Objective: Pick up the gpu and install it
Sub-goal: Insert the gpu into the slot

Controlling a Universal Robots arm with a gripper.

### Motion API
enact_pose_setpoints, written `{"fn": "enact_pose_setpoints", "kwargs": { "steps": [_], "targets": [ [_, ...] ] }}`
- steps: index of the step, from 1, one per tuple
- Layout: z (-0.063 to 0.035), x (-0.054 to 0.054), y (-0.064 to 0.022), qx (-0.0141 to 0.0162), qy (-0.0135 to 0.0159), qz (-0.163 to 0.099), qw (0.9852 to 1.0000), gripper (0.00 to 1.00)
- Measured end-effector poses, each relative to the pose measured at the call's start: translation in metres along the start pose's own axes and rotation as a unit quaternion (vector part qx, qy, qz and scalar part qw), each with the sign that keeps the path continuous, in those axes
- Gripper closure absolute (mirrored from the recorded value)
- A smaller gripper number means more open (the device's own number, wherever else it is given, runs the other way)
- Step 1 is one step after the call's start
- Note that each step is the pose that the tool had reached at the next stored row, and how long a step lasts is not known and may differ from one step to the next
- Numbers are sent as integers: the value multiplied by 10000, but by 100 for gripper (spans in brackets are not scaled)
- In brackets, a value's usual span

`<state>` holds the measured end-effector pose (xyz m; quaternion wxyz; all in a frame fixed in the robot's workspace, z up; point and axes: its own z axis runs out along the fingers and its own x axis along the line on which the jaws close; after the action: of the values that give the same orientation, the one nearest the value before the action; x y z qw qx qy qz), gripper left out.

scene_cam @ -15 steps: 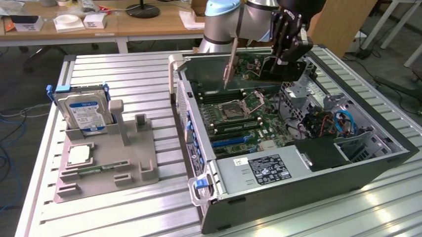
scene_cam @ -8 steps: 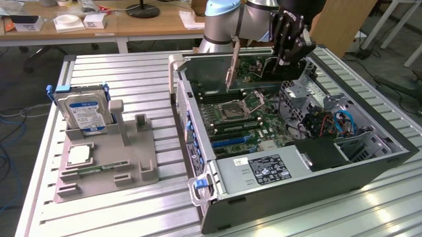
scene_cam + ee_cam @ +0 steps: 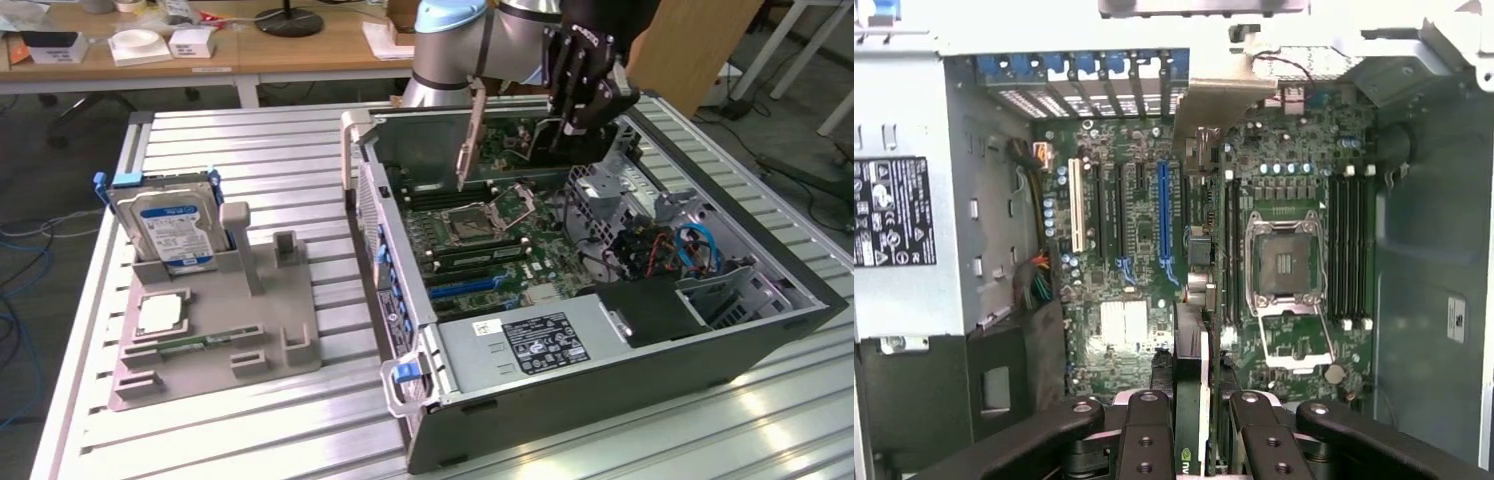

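The gpu (image 3: 471,140) hangs on edge above the open computer case (image 3: 747,340), its metal bracket pointing down toward the motherboard (image 3: 481,240). My gripper (image 3: 577,122) is shut on the card's far end, over the back of the case. In the wrist view the gpu (image 3: 1204,385) runs edge-on as a thin slab between my fingers (image 3: 1147,430), with the gripper (image 3: 1202,425) closed on it. Below it lies the motherboard (image 3: 1134,330), and the card sits between the long blue slot (image 3: 1162,215) and the CPU socket (image 3: 1286,265).
A grey fixture tray (image 3: 267,345) on the exterior view's left holds a silver hard drive (image 3: 171,228) and a processor chip (image 3: 160,312). The power supply (image 3: 534,342) fills the case's near corner, and drive cages with blue cables (image 3: 694,250) stand on the exterior view's right.
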<state>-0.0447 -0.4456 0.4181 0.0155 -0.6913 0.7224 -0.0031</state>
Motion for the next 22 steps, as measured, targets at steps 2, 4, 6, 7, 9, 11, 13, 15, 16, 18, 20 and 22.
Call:
{"fn": "enact_pose_setpoints", "kwargs": {
  "steps": [2,4,6,7,9,11,13,15,16,18,20,22],
  "targets": [
    [9,0,0,-2,-3,-136,9999,73],
    [15,0,0,-5,-6,-257,9997,73],
    [15,1,0,-6,-5,-268,9996,73],
    [16,1,0,-5,-6,-268,9996,73],
    [16,0,0,-5,-7,-268,9996,73],
    [18,0,0,-5,-7,-272,9996,73],
    [28,1,1,-6,1,-304,9995,73],
    [31,1,4,-6,20,-310,9995,73],
    [31,1,4,-6,21,-310,9995,73],
    [30,2,18,-7,22,-308,9995,73],
    [35,3,46,-6,22,-308,9995,73],
    [46,5,91,-6,21,-308,9995,73]
  ]
}}
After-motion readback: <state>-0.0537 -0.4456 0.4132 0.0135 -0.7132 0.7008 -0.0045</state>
